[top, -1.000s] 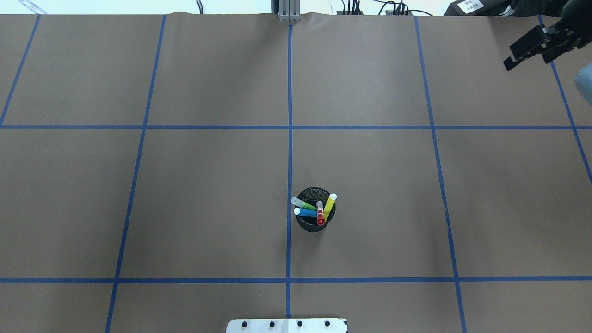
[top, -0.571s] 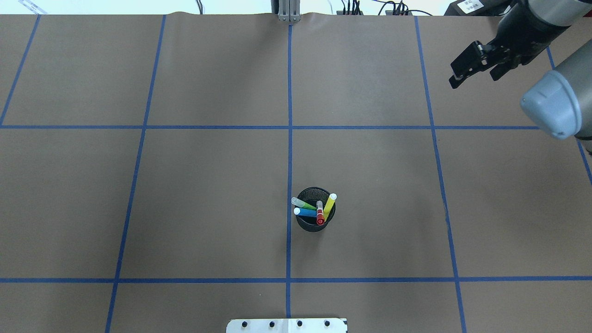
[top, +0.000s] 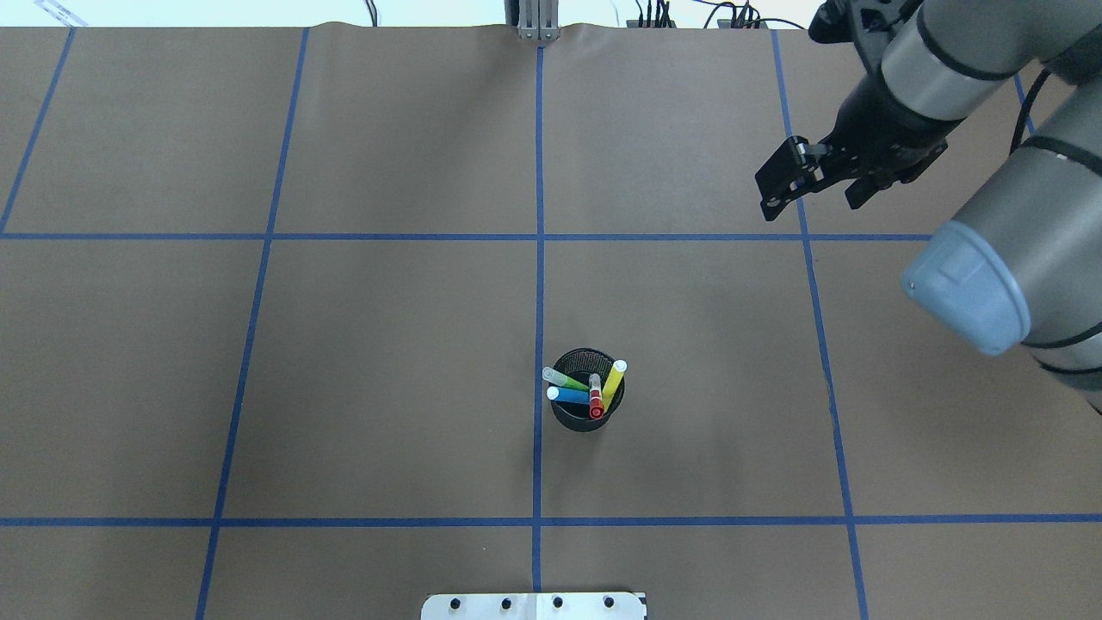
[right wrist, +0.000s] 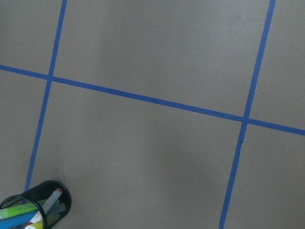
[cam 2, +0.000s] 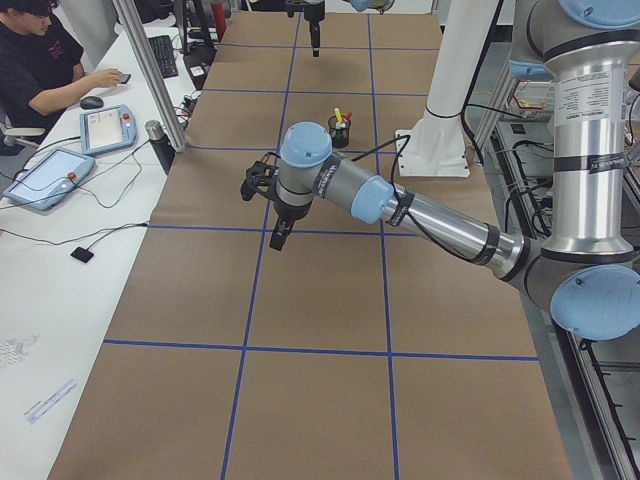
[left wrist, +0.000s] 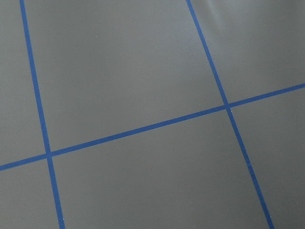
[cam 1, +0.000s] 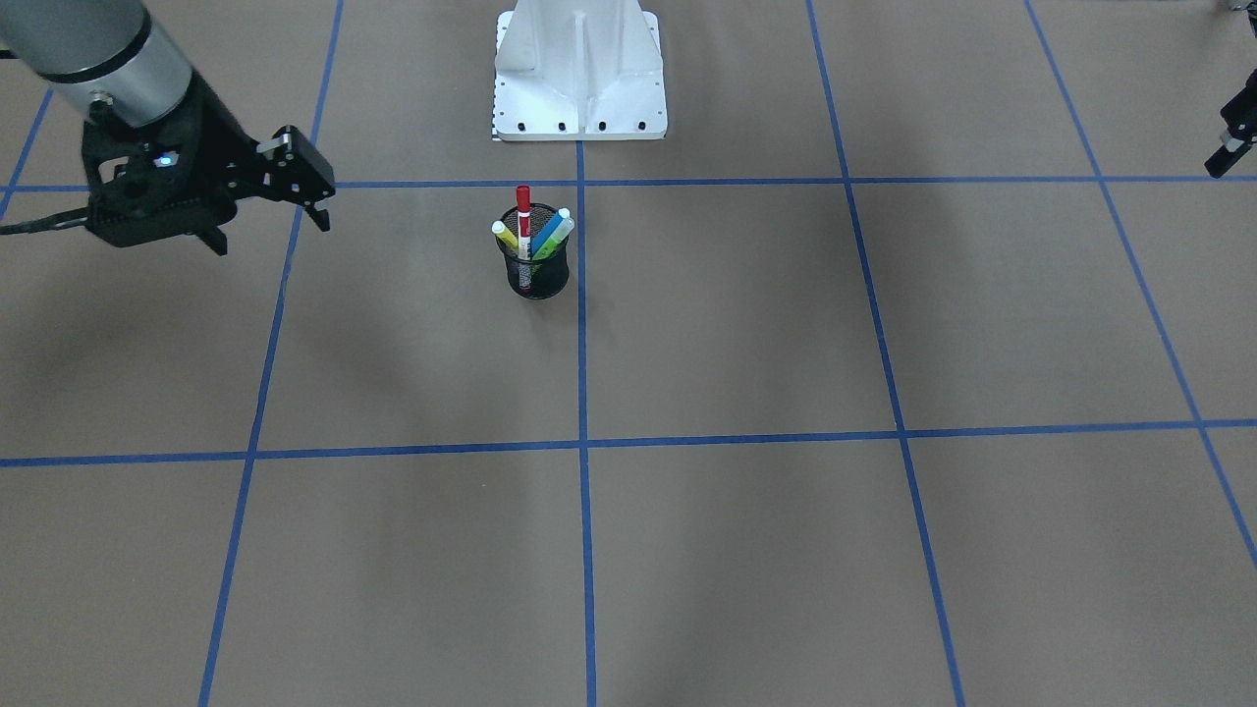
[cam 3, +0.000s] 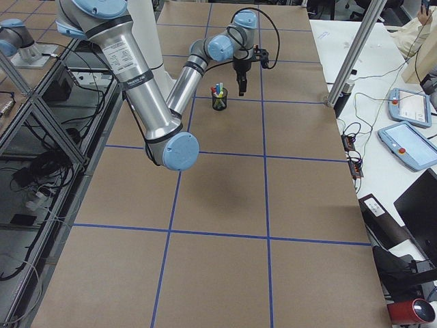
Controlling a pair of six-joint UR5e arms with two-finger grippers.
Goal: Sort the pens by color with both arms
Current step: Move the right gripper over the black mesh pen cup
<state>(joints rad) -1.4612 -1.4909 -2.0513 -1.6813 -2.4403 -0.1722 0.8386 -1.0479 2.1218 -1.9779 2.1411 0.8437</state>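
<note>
The brown surface [top: 387,344], gridded with blue tape [top: 539,258], filled every view, and the left wrist view showed nothing else. The right arm [top: 973,52] stretched over the far right squares overhead, with its pincer [top: 809,205] spread wide and empty, well apart from the cup. The left arm [cam 2: 430,215] showed whole only from the left side. The front view caught just a cropped sliver of its pincer [cam 1: 1232,137], so I could not tell how it stood. The black mesh cup [top: 578,424] stood beside the centre tape line and was cut off in the right wrist view's corner. All 4 pens leaned inside it: the blue pen [top: 570,395], green pen [top: 564,380], yellow pen [top: 613,383] and red-capped pen [cam 1: 523,211].
</note>
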